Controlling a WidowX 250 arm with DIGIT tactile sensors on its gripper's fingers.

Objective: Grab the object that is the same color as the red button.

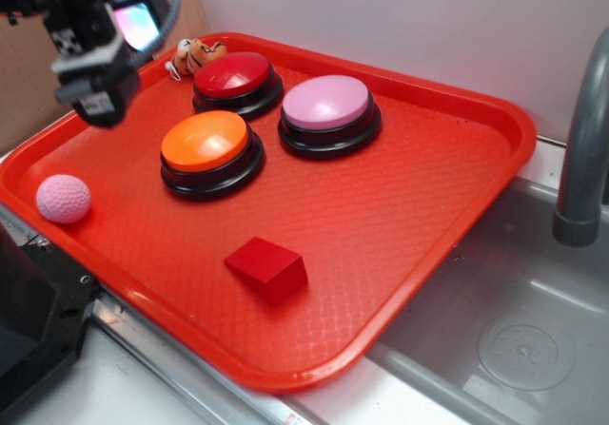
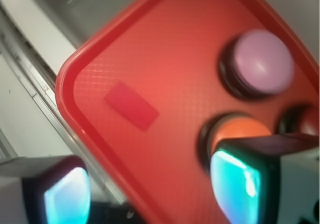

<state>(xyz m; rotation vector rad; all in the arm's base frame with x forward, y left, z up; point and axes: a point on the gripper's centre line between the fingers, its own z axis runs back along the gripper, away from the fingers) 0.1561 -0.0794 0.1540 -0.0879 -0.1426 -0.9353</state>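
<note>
A small red wedge-shaped block, the object, lies near the front edge of the big red tray; the wrist view shows the object as a flat red rectangle left of centre. The red button with its dark red dome stands at the tray's back, and only a sliver of the red button shows at the right edge of the wrist view. My gripper hovers high over the tray's back left corner, far from the block. In the wrist view my gripper is open, with only tray between the pads.
An orange button and a pink button stand mid-tray. A pink dimpled ball rests at the left rim and a small tiger toy at the back. A grey sink with a faucet pipe lies right of the tray.
</note>
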